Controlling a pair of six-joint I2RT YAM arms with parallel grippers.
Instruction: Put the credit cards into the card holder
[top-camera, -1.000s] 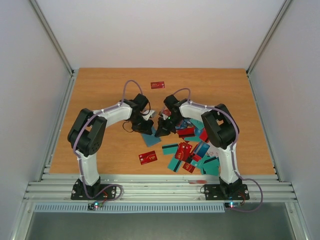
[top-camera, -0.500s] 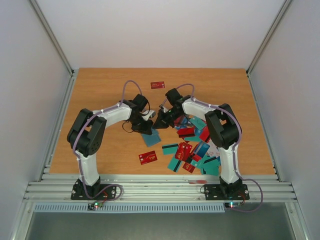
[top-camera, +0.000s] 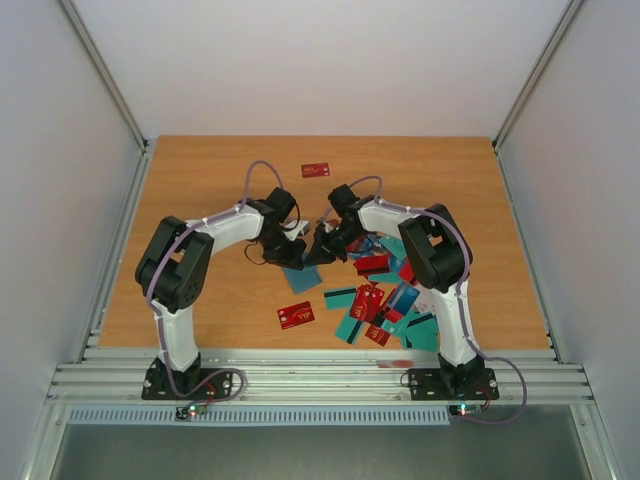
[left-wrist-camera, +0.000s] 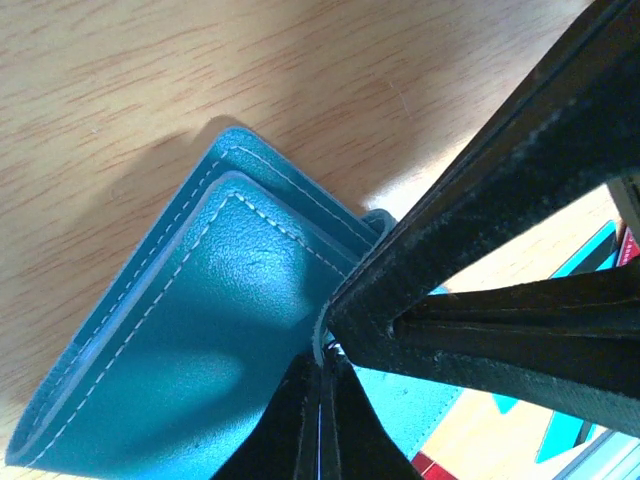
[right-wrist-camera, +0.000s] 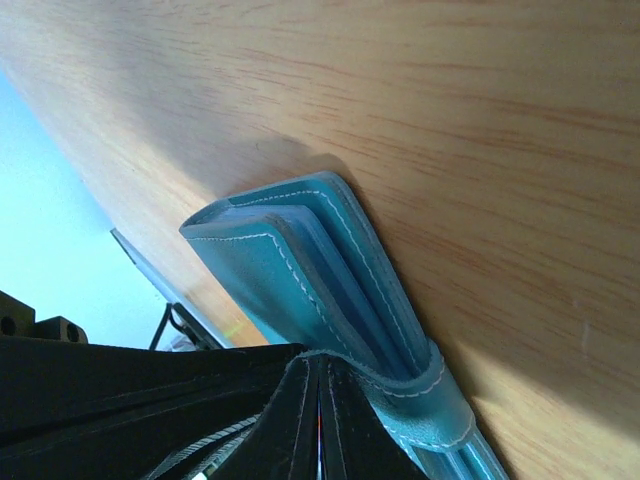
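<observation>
Holding the card holder from 2 sides, I have both arms meeting over the middle of the table. The left gripper is pinched tight on 1 teal flap, jaws pressed together with only the leather between them. The right gripper is clamped just as narrowly on the stitched edge at the fold. The wallet sits low against the wood, its layers fanned a little apart in the right wrist view. I see no card tucked into any pocket from either wrist camera, though the inner faces are mostly hidden. The credit cards lie in a loose heap of red, teal and blue on the right, near the right arm's base. A lone red card lies well apart toward the far edge, and a nearer red card sits just in front of the wallet. By my reading the job has barely begun: the holder is gripped, perhaps being spread open, and every visible card is yet to go in.
</observation>
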